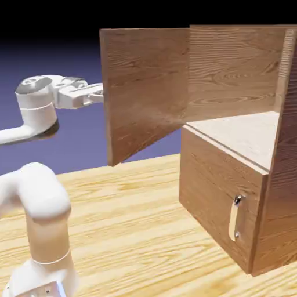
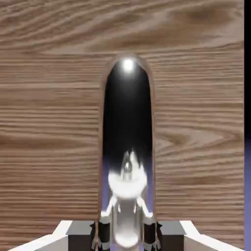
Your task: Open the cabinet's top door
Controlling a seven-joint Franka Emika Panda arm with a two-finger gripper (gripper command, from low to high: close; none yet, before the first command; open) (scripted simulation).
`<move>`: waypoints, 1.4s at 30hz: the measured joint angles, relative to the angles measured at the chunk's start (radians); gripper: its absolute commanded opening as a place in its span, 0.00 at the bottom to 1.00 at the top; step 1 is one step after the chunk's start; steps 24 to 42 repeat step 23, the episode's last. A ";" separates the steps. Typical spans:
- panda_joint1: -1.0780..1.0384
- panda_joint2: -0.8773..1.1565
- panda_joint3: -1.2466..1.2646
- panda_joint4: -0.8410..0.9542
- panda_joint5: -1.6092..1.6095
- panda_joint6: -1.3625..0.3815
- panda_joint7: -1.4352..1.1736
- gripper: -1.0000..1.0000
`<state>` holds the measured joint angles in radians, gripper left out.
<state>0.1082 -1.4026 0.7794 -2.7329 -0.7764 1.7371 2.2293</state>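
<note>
Writing: I see no brand, label or lettering anywhere in either view.
Cabinet (image 1: 232, 174): brown wood grain, standing on the surface (image 1: 127, 209) at the exterior view's right.
Top door (image 1: 145, 87): swung wide open, standing out from the cabinet toward the exterior view's left; its wood fills my hand view.
Upper compartment: exposed, with a pale shelf (image 1: 249, 133) showing inside.
Lower door (image 1: 217, 191): closed, its short silver handle (image 1: 235, 217) upright near the right edge.
Top handle (image 2: 127, 147): a long, curved, mirror-bright bar running up the middle of the hand view; hidden behind the door in the exterior view.
Claw (image 2: 126, 230): clenched on the top handle, with the grey fingertips (image 2: 100, 230) pressed on either side of the bar.
Arm (image 1: 40, 104): I see it reaching level from the left to the door's outer edge, with the white base link (image 1: 40, 220) at lower left.
Obstructions: only the open door stands between the exterior camera and the claw.
</note>
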 measured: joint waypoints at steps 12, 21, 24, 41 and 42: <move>-0.345 0.113 0.326 0.432 0.222 -0.397 -0.013 0.00; -0.628 0.122 0.467 0.759 0.291 -0.637 -0.063 0.00; -0.689 0.118 0.490 0.831 0.299 -0.686 -0.079 0.00; -0.689 0.118 0.490 0.831 0.299 -0.686 -0.079 0.00; -0.689 0.118 0.490 0.831 0.299 -0.686 -0.079 0.00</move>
